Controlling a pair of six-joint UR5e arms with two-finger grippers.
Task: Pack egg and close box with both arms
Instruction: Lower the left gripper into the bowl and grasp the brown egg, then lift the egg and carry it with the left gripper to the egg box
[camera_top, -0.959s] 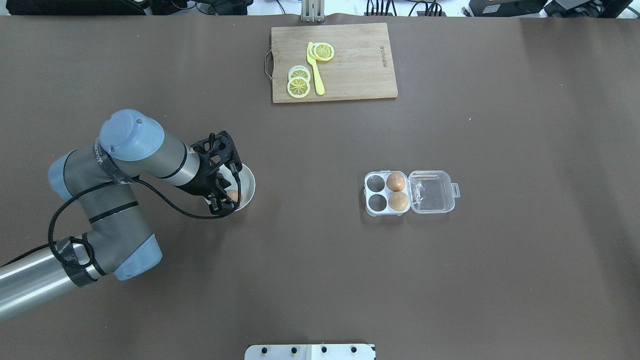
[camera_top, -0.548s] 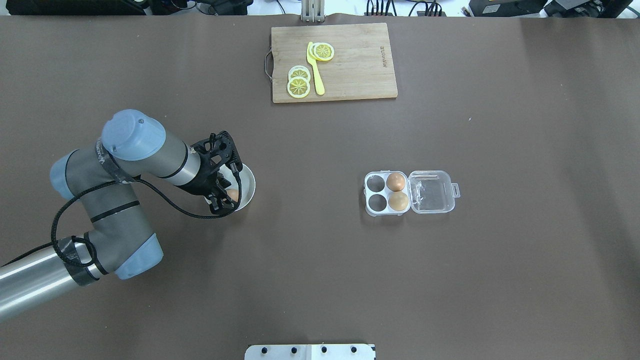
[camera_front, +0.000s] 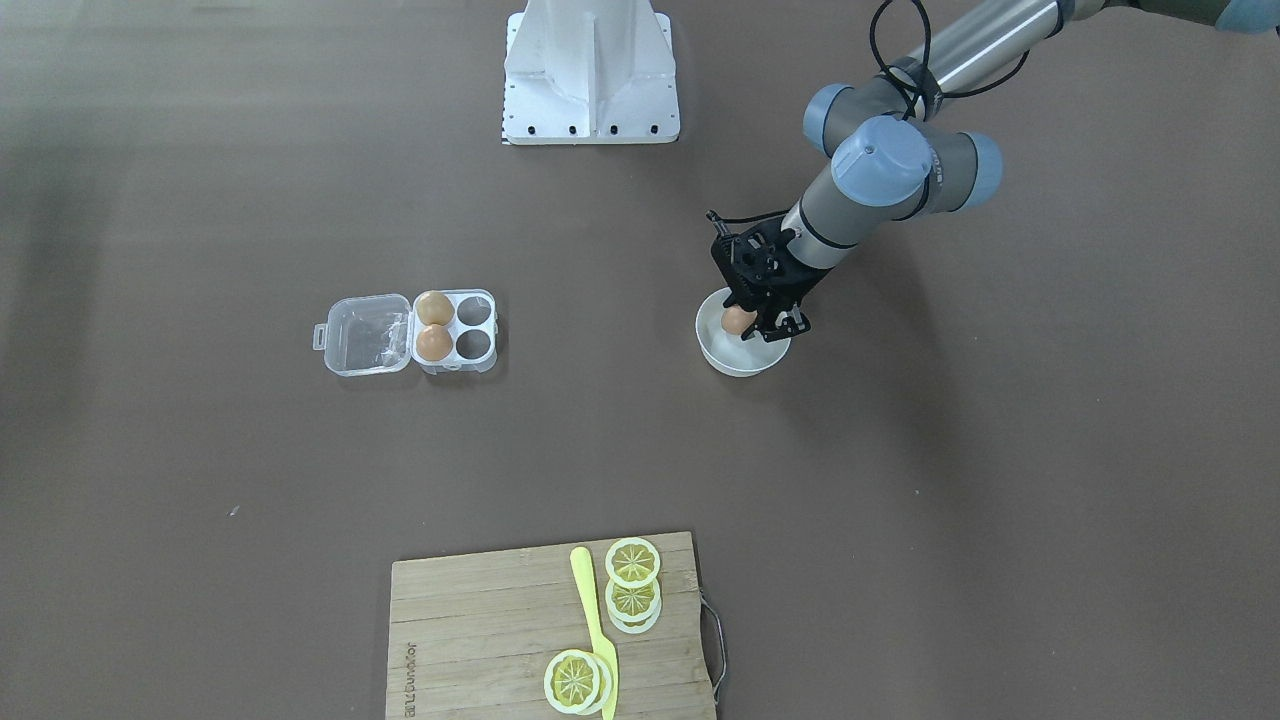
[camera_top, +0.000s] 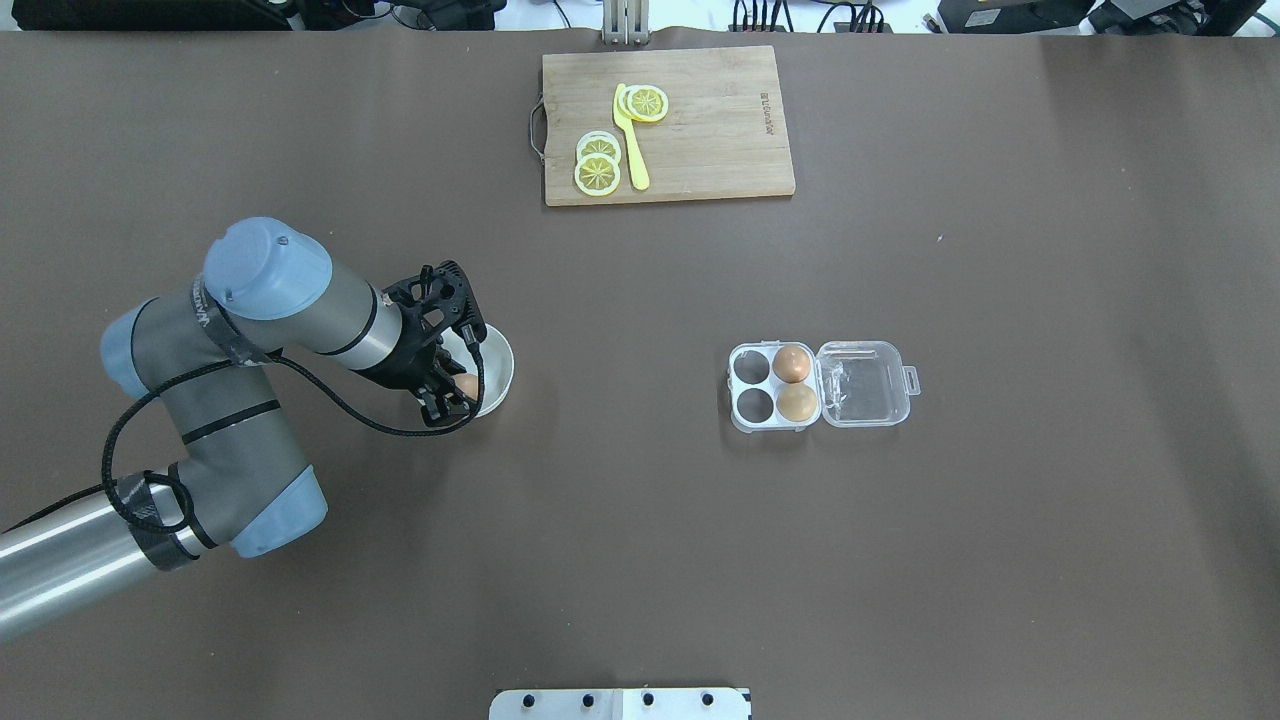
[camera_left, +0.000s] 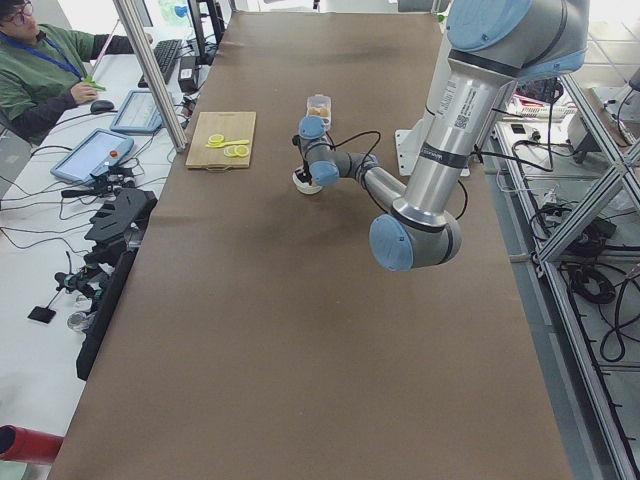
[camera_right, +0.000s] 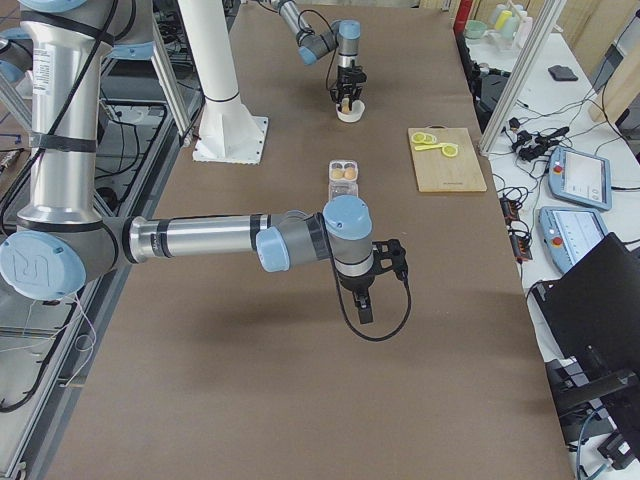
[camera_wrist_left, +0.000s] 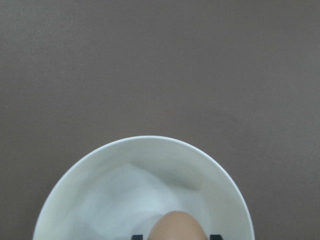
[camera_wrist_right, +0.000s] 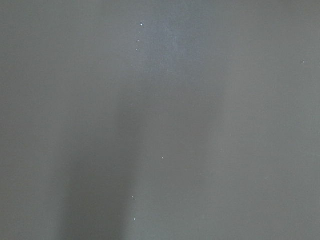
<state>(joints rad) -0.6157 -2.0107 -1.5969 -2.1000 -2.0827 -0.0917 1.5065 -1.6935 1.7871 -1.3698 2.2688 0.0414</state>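
A tan egg (camera_top: 467, 384) sits between the fingers of my left gripper (camera_top: 458, 390), low inside a round white bowl (camera_top: 502, 362). The left wrist view shows the egg (camera_wrist_left: 176, 226) at the bottom edge, above the bowl's floor (camera_wrist_left: 125, 190). From the front, the left gripper (camera_front: 744, 324) is shut on this egg (camera_front: 738, 320). The clear box (camera_top: 733, 385) lies open at centre right, lid (camera_top: 866, 383) flat. Two eggs (camera_top: 791, 363) (camera_top: 797, 402) fill its cells beside the lid. My right gripper (camera_right: 365, 305) shows in the exterior right view, and I cannot tell its state.
A wooden cutting board (camera_top: 720, 150) at the far edge carries lemon slices (camera_top: 597, 172) and a yellow knife (camera_top: 632, 150). The white base pedestal (camera_front: 590, 80) stands at the robot's side. A person (camera_left: 35, 75) sits beyond the table's far end.
The left wrist and the egg between its fingers have hardly moved inside the bowl. The box and its eggs have not moved.
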